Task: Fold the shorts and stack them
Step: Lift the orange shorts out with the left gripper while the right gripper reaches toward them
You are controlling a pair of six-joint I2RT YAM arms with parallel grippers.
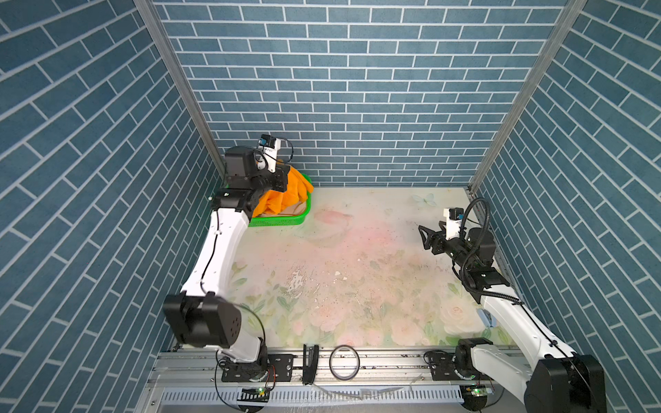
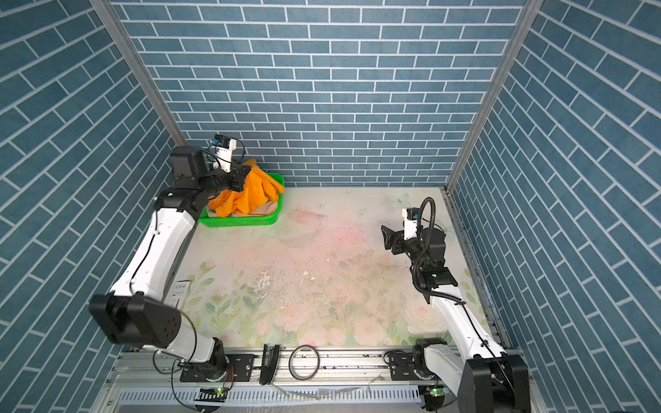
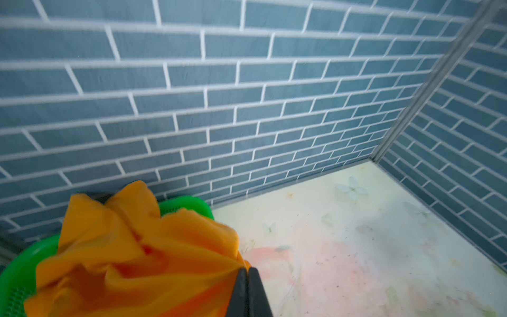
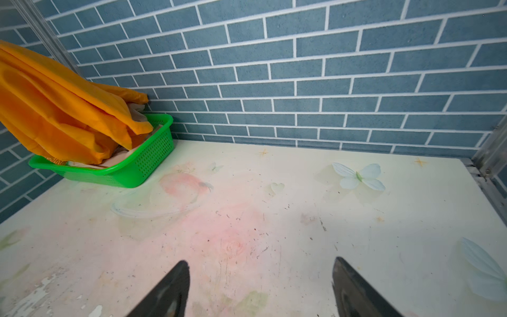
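Note:
The orange shorts (image 1: pixel 286 200) (image 2: pixel 250 196) hang bunched above the green basket (image 1: pixel 279 222) (image 4: pixel 153 153) in the table's far left corner, partly lifted out of it. My left gripper (image 3: pixel 248 270) is shut on a pinched fold of this orange cloth (image 3: pixel 123 247). The beige shorts (image 4: pixel 123 157) lie in the basket under the orange pair and are mostly hidden. Far off at the right side of the table, my right gripper (image 1: pixel 424 236) (image 4: pixel 260 266) hovers open over the bare mat with nothing between its fingers.
The basket stands against the blue brick back wall (image 1: pixel 357 107) and the left wall. The floral table mat (image 1: pixel 357 268) spreads between the two arms. A black ring (image 1: pixel 344 361) and a black clip (image 1: pixel 310 363) rest on the front rail.

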